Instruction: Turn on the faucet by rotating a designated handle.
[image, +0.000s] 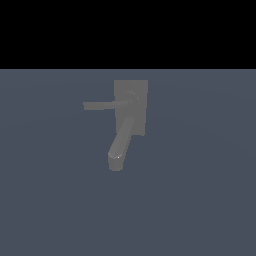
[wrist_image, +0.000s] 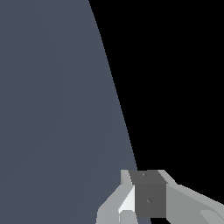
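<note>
so the faucet (image: 131, 107) sits about mid-scene in the exterior view, flat back plate standing up off the grey floor (image: 200, 200), with the handle (image: 105, 105) sticking straight out from its round hub toward the exterior view's left, and the fat spout (image: 120, 147) angling down toward the camera just below it. No arm shows in that view at all, so it's well away from the fixture. The wrist view only catches part of the end effector (wrist_image: 144, 199), a dark pad and pale finger bits over bare floor, and honestly I can't tell if it's wide or narrow from that. Faucet isn't in the wrist view either. Biggest risk imo: handle and spout are close together and the same grey, so the approach could land on the spout, or clip the thin bar off-centre and slip off instead of turning it
</note>
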